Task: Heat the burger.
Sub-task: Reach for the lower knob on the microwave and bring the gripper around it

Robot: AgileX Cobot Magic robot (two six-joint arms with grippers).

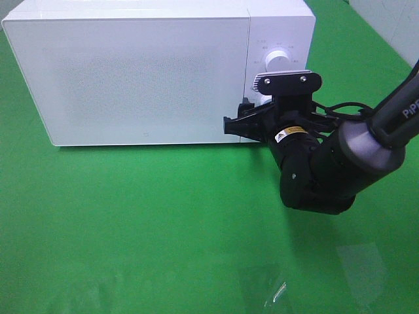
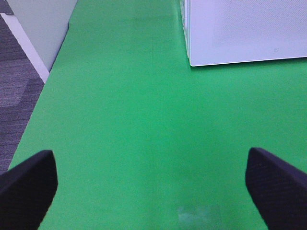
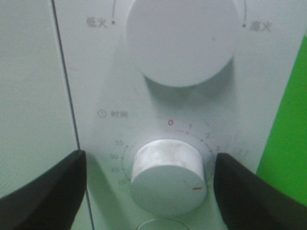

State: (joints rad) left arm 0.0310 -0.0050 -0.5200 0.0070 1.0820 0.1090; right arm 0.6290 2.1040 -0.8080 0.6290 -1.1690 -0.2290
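**Q:** Where is the burger?

**A:** It is not visible in any view. A white microwave (image 1: 160, 72) stands shut at 11 o'clock on the green table (image 1: 131, 229). The burger is probably inside, but nothing confirms that.

**Q:** And the grippers?

**A:** The right gripper (image 3: 149, 160) faces the control panel at 1 o'clock in the high view. Its jaws are spread on either side of the timer knob (image 3: 168, 179), with a gap showing on both sides. The knob's axis points straight out at the gripper, dead ahead. The left gripper (image 2: 151, 163) hangs wide apart over the table, well away from the panel.

**Q:** Is there any writing?

**A:** The power knob (image 3: 182, 40) is flanked by 低火 and 高火. The timer dial reads 时间, with a red 0, then 1, 2, 3 and 20 to 35. The knob's red mark sits away from the 0. Lettering on the arm begins "PiP".
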